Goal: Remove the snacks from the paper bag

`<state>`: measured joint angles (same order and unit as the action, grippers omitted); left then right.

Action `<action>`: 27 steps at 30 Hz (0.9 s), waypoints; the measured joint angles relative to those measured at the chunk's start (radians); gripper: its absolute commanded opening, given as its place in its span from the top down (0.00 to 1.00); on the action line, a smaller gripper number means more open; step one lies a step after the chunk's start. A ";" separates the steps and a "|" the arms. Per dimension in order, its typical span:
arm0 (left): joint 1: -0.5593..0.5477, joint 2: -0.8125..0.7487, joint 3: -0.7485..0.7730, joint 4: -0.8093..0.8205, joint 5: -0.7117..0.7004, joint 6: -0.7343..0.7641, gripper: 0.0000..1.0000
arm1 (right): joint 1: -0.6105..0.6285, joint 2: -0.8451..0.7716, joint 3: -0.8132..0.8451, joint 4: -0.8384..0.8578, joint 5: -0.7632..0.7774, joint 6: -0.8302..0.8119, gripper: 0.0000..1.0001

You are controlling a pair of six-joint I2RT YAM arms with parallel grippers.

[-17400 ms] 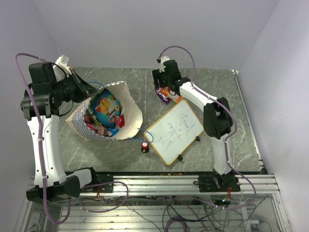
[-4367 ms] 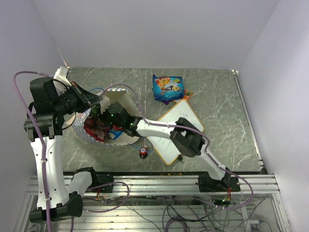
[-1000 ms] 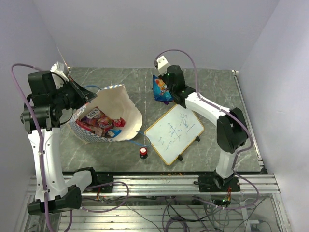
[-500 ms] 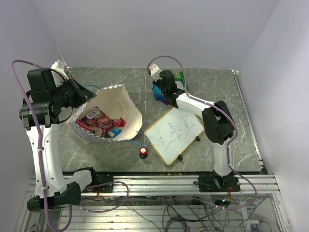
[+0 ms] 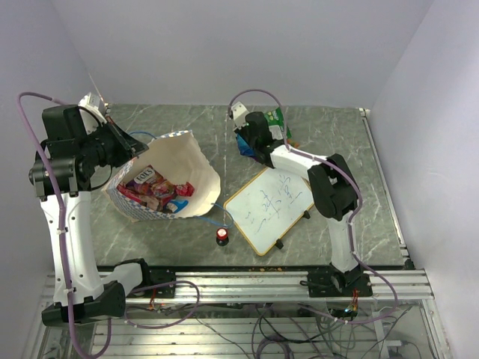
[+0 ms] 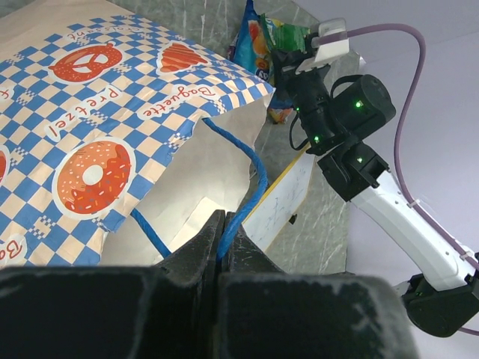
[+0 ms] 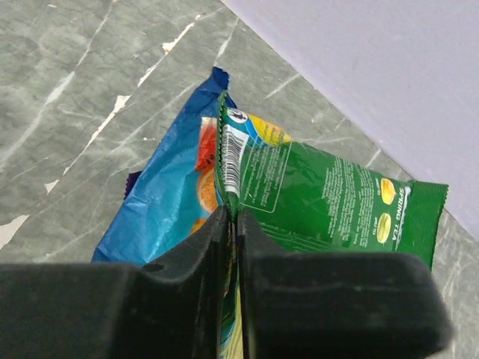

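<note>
The cream paper bag with a blue-and-white checkered band lies open on the left of the table, several red-pink snacks inside. My left gripper is shut on the bag's blue cord handle and holds it up. My right gripper is shut on the edge of a green snack packet and holds it over the blue-and-orange packet lying at the back of the table. In the top view the green packet and blue packet sit by the right wrist.
A wood-framed whiteboard lies right of the bag. A small red-topped black knob stands in front of the bag's mouth. A purple packet's corner peeks from under the blue one. The back wall is close behind the right gripper.
My right arm has carried the green packet from the bag to the back of the table, over the blue packet. My left gripper has kept hold of the bag's handle.
</note>
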<state>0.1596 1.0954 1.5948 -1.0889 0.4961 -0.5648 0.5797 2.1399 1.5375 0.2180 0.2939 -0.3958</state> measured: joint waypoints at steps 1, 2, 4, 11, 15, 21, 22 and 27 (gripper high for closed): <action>0.000 0.002 0.004 0.000 -0.003 0.000 0.93 | -0.001 0.000 0.000 0.000 -0.004 0.005 0.79; 0.000 0.004 0.009 0.000 -0.006 0.000 0.93 | -0.002 -0.001 0.000 -0.001 -0.012 0.013 0.75; 0.000 0.009 0.019 0.002 -0.014 -0.001 0.93 | -0.003 -0.005 0.000 -0.013 -0.022 0.029 0.65; 0.000 0.037 0.043 0.035 -0.028 -0.028 0.93 | -0.006 -0.074 0.034 -0.111 -0.050 0.095 0.35; 0.000 0.063 0.052 0.056 -0.033 -0.044 0.93 | -0.008 -0.170 0.035 -0.142 -0.070 0.146 0.30; 0.000 0.100 0.087 0.083 -0.060 -0.048 0.93 | -0.009 -0.334 0.004 -0.171 -0.114 0.249 0.29; 0.000 0.109 0.101 0.086 -0.064 -0.044 0.93 | -0.009 -0.360 -0.015 -0.172 -0.126 0.268 0.29; 0.002 0.204 0.270 0.089 -0.082 0.004 0.93 | 0.001 -0.531 -0.178 -0.193 -0.215 0.395 0.29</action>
<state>0.1612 1.2991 1.8645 -0.9997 0.4145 -0.5606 0.5804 1.6089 1.3598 0.0246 0.0792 -0.0010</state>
